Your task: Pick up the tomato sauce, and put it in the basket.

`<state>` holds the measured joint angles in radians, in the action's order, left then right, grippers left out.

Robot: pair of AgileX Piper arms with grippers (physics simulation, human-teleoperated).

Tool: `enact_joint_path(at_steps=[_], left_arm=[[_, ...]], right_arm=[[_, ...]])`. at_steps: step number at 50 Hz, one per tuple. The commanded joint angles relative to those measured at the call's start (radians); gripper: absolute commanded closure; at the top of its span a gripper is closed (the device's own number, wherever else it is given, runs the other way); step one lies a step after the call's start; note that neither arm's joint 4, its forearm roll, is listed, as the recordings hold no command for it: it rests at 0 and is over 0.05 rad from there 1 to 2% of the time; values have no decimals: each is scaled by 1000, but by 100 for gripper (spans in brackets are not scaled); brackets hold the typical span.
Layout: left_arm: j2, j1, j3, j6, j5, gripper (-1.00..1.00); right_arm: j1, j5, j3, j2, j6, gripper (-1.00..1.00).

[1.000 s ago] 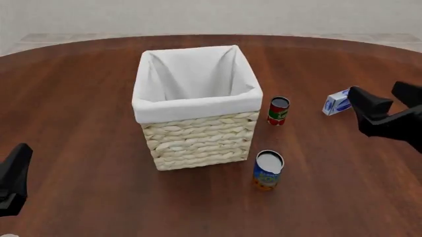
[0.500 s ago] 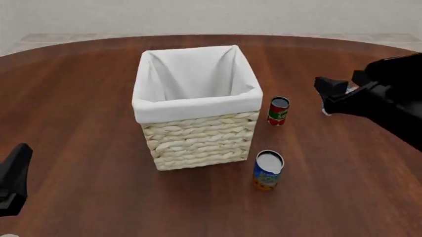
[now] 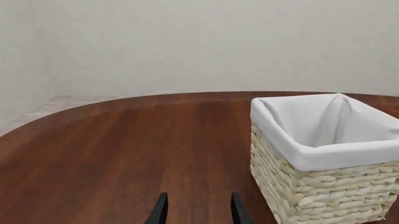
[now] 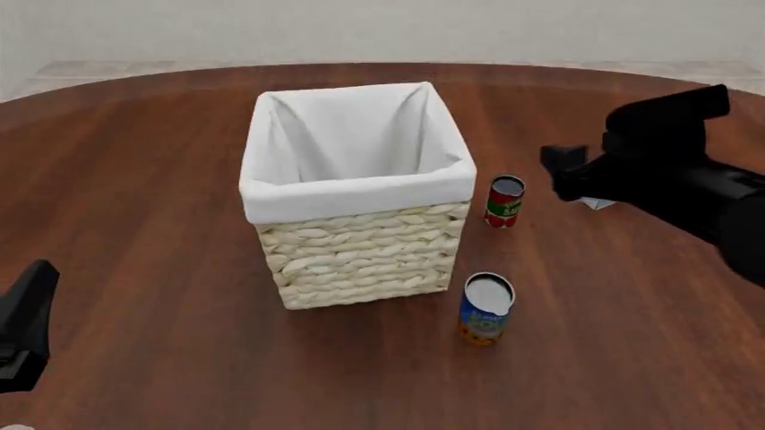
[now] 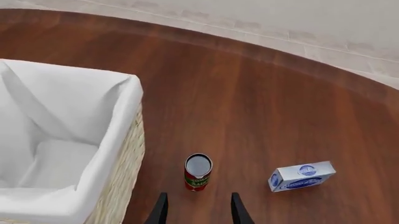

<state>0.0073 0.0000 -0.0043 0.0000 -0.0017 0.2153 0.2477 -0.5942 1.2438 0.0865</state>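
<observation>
The tomato sauce [image 4: 504,201], a small red can with a green band and a grey top, stands upright just right of the basket [image 4: 358,255]. The basket is pale wicker with a white cloth lining and nothing shows inside it. My right gripper [image 4: 560,172] is open and empty, raised to the right of the can. In the right wrist view its fingers [image 5: 160,211] frame the can [image 5: 198,172] from above, beside the basket's rim [image 5: 128,135]. My left gripper [image 4: 24,331] is open and empty at the near left, far from the can. Its wrist view shows the basket [image 3: 324,196].
A larger blue-and-orange can [image 4: 485,309] with a white top stands near the basket's front right corner. A small white-and-blue box [image 5: 302,176] lies right of the tomato sauce, mostly hidden behind my right arm in the front view. The table [image 4: 143,179] is round, dark wood.
My right arm has swung left toward the tomato sauce and now covers the white-and-blue box in the front view. The left arm, cans and basket have not moved.
</observation>
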Motion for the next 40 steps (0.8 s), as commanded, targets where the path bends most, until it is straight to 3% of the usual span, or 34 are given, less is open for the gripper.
enact_joint_path(at_steps=[1,20,40], left_arm=[[0,0,0,0,0,-100],[0,0,0,0,0,-100],[0,0,0,0,0,-100]], right_arm=[[5,-15,-46,84,12,-100],[40,-10,-147,236,27,-100],[21,9,-210,365,56,-100]])
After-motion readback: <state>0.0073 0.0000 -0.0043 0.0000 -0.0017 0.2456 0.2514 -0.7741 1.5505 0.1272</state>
